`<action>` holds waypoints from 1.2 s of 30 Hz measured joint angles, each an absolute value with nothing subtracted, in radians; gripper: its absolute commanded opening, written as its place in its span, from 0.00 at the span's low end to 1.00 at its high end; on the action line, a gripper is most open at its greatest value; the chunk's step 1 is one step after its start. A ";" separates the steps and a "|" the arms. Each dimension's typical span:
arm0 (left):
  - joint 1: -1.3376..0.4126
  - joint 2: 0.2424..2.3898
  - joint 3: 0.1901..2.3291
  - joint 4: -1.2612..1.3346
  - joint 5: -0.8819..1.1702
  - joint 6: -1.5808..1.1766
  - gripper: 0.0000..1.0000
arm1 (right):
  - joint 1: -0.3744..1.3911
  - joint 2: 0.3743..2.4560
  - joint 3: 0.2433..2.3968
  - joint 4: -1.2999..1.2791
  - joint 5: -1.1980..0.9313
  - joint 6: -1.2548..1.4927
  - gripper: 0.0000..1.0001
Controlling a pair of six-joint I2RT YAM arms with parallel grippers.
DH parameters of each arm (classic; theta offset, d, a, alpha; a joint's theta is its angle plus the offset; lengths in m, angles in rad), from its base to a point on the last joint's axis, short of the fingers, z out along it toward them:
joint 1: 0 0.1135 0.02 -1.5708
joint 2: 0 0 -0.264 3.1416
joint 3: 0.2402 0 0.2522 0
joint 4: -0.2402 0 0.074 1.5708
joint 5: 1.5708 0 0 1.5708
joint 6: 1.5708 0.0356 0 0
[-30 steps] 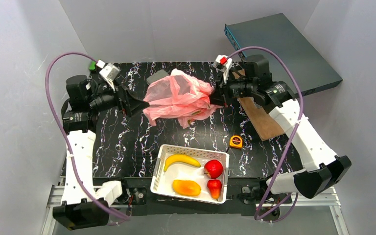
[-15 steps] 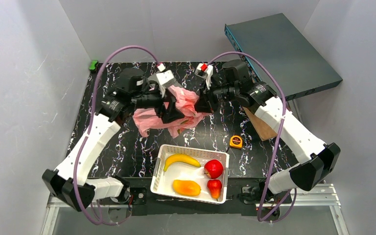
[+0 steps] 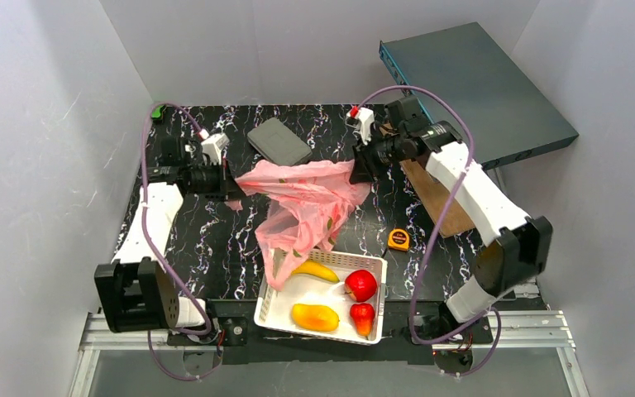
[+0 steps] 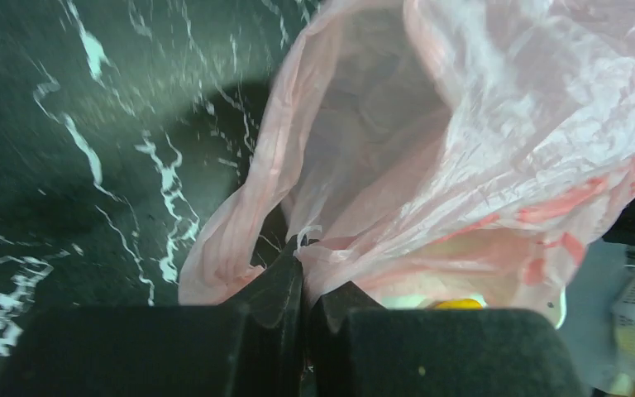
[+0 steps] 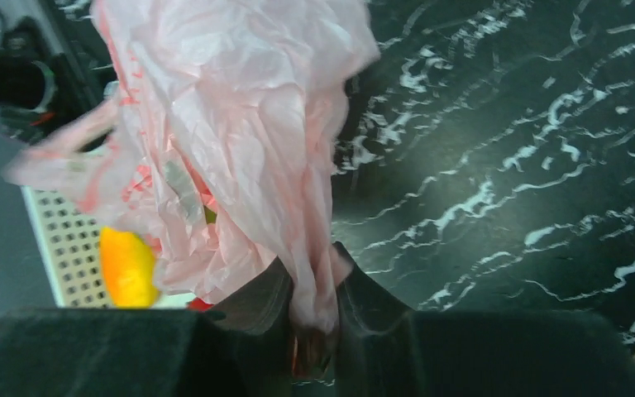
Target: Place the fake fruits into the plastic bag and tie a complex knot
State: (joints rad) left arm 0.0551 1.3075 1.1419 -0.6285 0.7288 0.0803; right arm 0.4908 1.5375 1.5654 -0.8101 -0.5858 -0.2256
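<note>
**Plastic bag** [image 3: 306, 203]: held stretched between both arms, its lower end draped over the basket's far rim. The thin film could be torn if it is drawn wider.

**Basket** [image 3: 266, 288]: could be dragged if the draped film snags.

**Left gripper** [image 4: 302, 263]: pressed together on a sliver of bag edge, a hold slight enough to slip.

**Right gripper** [image 5: 312, 327]: a gathered bunch of film is pinched. If this hold is lost, the mouth would collapse.

**Fake fruits**: banana [image 3: 318, 270], mango [image 3: 315, 316], apple [image 3: 361, 284] and small red pointed fruit [image 3: 363, 318] lie in the basket, none bagged.
</note>
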 measured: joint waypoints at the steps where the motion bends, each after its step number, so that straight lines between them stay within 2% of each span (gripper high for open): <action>1: 0.060 1.327 1.121 -0.632 0.729 0.073 0.00 | 0.482 1.570 1.579 -0.822 -0.569 -0.243 0.41; 3: 0.064 1.374 1.090 -0.630 0.718 0.052 0.00 | 0.475 1.642 1.624 -0.837 -0.524 -0.269 0.58; 5: 0.066 1.421 1.071 -0.625 0.704 0.032 0.00 | 0.475 1.710 1.679 -0.847 -0.478 -0.287 0.69; 7: 0.071 1.468 1.069 -0.615 0.691 0.005 0.00 | 0.475 1.760 1.737 -0.858 -0.445 -0.290 0.87; 11: 0.080 1.558 1.072 -0.579 0.669 -0.036 0.00 | 0.474 1.763 1.761 -0.870 -0.430 -0.277 0.93; 12: 0.081 1.588 1.077 -0.573 0.662 -0.043 0.04 | 0.474 1.747 1.742 -0.865 -0.431 -0.268 0.92; 18: 0.093 1.775 1.156 -0.603 0.645 -0.048 0.63 | 0.474 1.614 1.541 -0.866 -0.469 -0.223 0.92; 20: 0.102 1.769 1.164 -0.621 0.661 -0.028 0.92 | 0.474 1.597 1.509 -0.866 -0.479 -0.212 0.92; 21: 0.105 1.750 1.166 -0.631 0.669 -0.007 0.98 | 0.474 1.589 1.494 -0.865 -0.482 -0.208 0.93; 25: 0.116 1.541 1.180 -0.683 0.690 0.065 0.98 | 0.471 1.537 1.423 -0.860 -0.499 -0.179 0.93; 29: 0.068 1.318 1.281 -0.711 0.698 0.144 0.98 | 0.465 1.423 1.318 -0.832 -0.520 -0.128 0.96; 33: -0.180 1.222 1.321 -0.711 0.646 0.191 0.98 | 0.464 1.284 1.201 -0.767 -0.526 -0.075 0.98; 36: -0.386 1.254 1.314 -0.704 0.573 0.183 0.98 | 0.464 1.201 1.139 -0.728 -0.526 -0.046 0.98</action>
State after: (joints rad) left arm -0.3859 1.2537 1.3144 -0.7036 0.5732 0.1825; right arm 0.4641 1.2015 1.1385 -0.7284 -0.5259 -0.0460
